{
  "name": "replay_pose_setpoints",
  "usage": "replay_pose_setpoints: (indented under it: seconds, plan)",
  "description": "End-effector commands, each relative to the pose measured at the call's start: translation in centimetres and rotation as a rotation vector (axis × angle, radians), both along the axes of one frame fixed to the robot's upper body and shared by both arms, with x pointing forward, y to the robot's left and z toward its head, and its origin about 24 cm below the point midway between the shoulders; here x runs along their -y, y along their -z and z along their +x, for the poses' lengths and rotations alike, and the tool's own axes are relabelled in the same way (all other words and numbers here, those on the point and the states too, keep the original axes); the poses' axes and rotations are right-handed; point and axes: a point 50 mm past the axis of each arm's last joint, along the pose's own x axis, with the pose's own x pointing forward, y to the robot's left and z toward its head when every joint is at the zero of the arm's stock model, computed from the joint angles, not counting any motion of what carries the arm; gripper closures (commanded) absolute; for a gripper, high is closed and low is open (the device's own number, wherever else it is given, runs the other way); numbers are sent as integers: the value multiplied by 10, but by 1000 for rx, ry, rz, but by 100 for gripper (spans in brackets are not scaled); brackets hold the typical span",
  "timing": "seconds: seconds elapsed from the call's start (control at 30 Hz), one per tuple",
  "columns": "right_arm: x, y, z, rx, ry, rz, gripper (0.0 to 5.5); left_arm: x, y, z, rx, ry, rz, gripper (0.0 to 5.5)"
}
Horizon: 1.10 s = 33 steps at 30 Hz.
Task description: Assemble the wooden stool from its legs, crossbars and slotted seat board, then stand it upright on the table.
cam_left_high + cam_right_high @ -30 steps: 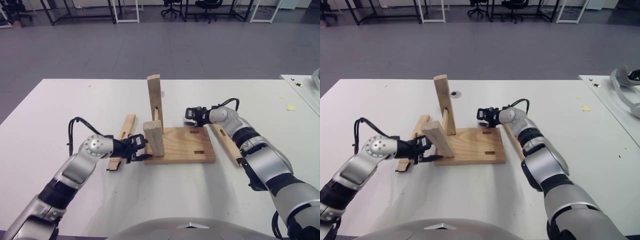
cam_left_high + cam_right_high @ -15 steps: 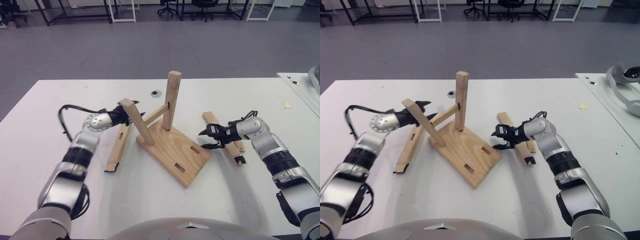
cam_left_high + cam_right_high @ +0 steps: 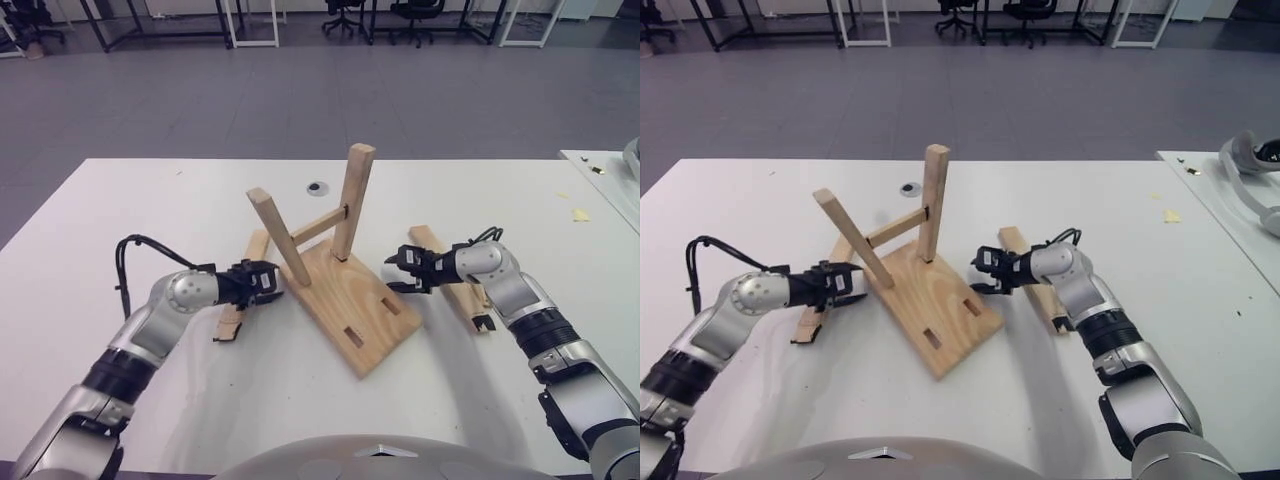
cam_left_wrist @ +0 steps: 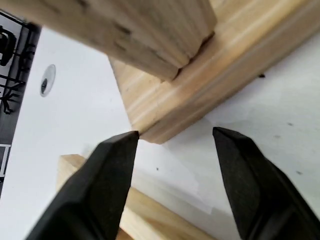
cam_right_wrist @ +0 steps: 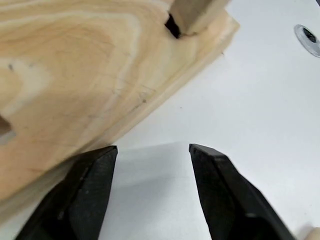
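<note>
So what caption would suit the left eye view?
Both open, left gripper and right gripper flank a seat board bearing two legs.

Two robot arms are clad in glossy silver-grey shells. The left arm (image 3: 140, 345) and right arm (image 3: 560, 375) are each made of rounded, tube-like segments separated by black bands (image 3: 115, 377). Near each wrist is a round silver joint cap (image 3: 748, 292) dotted with small screw holes. A thin black cable (image 3: 124, 262) loops out beside the left forearm, and a shorter cable (image 3: 487, 234) arches over the right wrist. The left gripper (image 3: 270, 284) and right gripper (image 3: 396, 271) are black, boxy units with small white markings. Each ends in two matte black fingers (image 4: 107, 182), broad and tapering to blunt wedge tips.
</note>
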Motion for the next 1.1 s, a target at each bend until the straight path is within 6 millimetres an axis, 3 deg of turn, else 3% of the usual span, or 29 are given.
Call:
replay_pose_setpoints:
  seconds: [0.03, 0.13, 0.27, 0.4, 0.53, 0.63, 0.77, 1.0, 1.1]
  plan:
    - [9, 7, -12, -26, 42, -26, 278, 39, -2, 28, 80, 1, -149, 274]
    - [18, 4, -1, 77, 173, -54, 278, 40, -2, 31, 88, -18, -205, 274]
    - [39, -14, -1, 239, 375, -52, 278, 17, -8, 22, 116, -62, -209, 274]
    - [79, -39, -13, 310, 852, 137, 278, 2, -21, -4, 102, -96, -234, 274]
    - [107, -14, -38, 144, 1210, 343, 278, 11, -15, -41, -18, -40, -180, 274]
    - [106, 2, -41, 48, 1277, 439, 278, 21, -6, -49, -50, 1, -109, 274]
    - [106, 16, -40, -8, 1299, 398, 278, 18, 8, -54, -91, 18, 17, 274]
    - [106, 32, -53, -142, 1339, 335, 278, 31, 8, -66, -143, 38, -42, 274]
    - [104, 32, -57, -162, 1349, 329, 331, 42, 11, -70, -163, 56, -66, 274]
